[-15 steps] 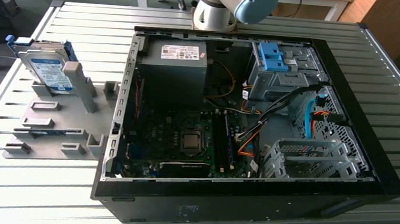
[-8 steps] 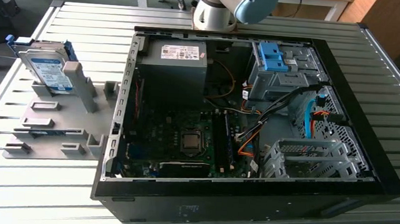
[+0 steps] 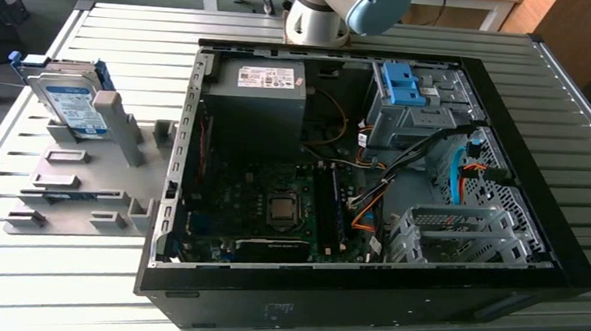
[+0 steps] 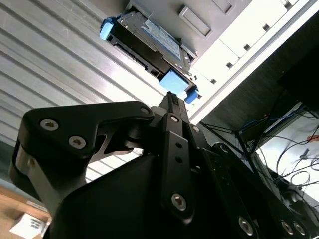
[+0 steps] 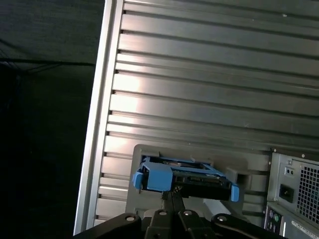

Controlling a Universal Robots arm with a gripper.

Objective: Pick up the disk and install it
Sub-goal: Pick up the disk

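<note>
Arm held high, jaws pressed together, empty

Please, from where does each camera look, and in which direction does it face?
Exterior view: high up, looking down into the open computer case on the table and at the disk in the grey holder at the exterior view's left; the arm shows.
First wrist view: on the arm, looking past the gripper at the disk.
Second wrist view: on the arm, looking along the gripper at the disk.
Shared: all three show the disk.

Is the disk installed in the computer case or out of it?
Out: the disk stands on edge in the grey holder beside the open case.
</note>
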